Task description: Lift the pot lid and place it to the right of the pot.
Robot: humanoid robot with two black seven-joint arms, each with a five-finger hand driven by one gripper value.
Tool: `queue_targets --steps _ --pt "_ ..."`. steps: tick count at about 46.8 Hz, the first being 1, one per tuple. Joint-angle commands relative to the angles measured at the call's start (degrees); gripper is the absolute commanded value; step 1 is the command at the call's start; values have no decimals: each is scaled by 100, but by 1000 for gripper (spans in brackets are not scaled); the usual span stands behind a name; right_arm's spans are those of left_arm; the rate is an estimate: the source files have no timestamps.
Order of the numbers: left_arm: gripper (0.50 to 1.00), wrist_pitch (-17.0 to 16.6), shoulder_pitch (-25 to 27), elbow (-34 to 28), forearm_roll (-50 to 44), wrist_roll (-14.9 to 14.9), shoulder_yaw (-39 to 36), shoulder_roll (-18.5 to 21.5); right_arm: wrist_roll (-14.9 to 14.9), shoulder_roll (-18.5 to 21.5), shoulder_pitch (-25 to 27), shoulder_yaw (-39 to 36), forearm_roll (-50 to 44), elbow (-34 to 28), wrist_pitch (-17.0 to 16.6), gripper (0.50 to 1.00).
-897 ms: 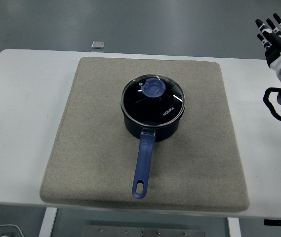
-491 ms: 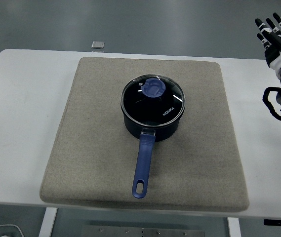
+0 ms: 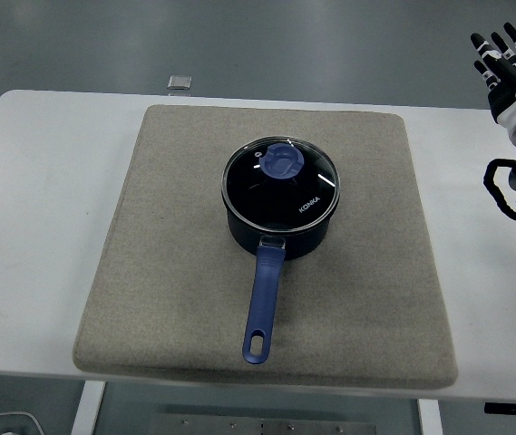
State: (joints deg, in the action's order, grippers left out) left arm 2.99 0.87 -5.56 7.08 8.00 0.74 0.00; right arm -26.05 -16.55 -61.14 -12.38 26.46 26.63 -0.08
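Observation:
A dark blue pot [image 3: 280, 231] stands in the middle of a beige mat [image 3: 176, 272]. Its long blue handle [image 3: 263, 304] points toward the table's near edge. A glass lid [image 3: 280, 181] with a round blue knob [image 3: 282, 162] sits on the pot. My right hand [image 3: 507, 59] is raised at the far right edge, well away from the pot, with its fingers spread and holding nothing. The left arm is out of view.
The mat lies on a white table [image 3: 40, 217]. A small grey square object [image 3: 179, 82] lies at the table's far edge. The mat to the right of the pot [image 3: 375, 227] is bare.
My right hand has barely moved. The pot and lid have not moved.

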Motion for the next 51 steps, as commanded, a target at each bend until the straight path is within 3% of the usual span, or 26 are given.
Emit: queue_targets --steps 1,51 --pt "1000 -1 0 2 4 0 -3 0 -5 -6 -47 -1 8 0 51 917" --pt "1000 -1 0 2 -5 0 -3 0 12 -94 -143 78 -44 0 78 917"
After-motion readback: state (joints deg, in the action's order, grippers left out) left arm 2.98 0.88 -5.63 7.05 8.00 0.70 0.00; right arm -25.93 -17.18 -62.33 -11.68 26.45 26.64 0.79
